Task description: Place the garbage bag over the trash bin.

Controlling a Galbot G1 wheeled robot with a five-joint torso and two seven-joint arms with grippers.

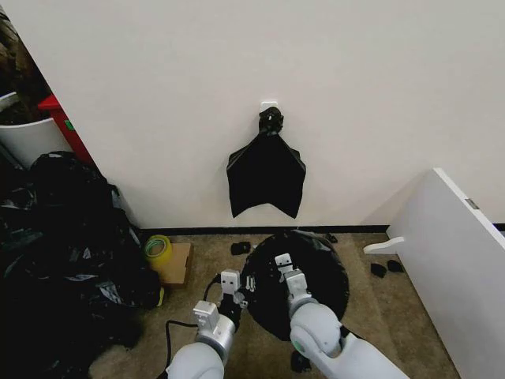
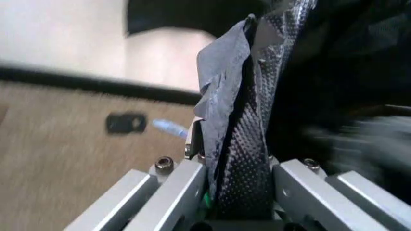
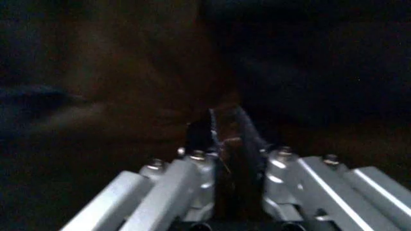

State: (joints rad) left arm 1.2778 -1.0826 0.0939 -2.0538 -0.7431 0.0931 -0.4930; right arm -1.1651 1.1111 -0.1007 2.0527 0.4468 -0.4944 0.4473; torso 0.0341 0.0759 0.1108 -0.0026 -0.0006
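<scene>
The garbage bag is a glossy black round shape on the carpet near the wall, spread like a cover; the trash bin is hidden beneath it. My left gripper is at the bag's left edge. In the left wrist view it is shut on a crinkled fold of the bag. My right gripper reaches over the bag's top near its middle. In the right wrist view it is opening at dark plastic of the bag.
A flat black bundle hangs from a white hook on the wall. A heap of black bags fills the left. A yellow tape roll lies on cardboard. A white panel stands at the right.
</scene>
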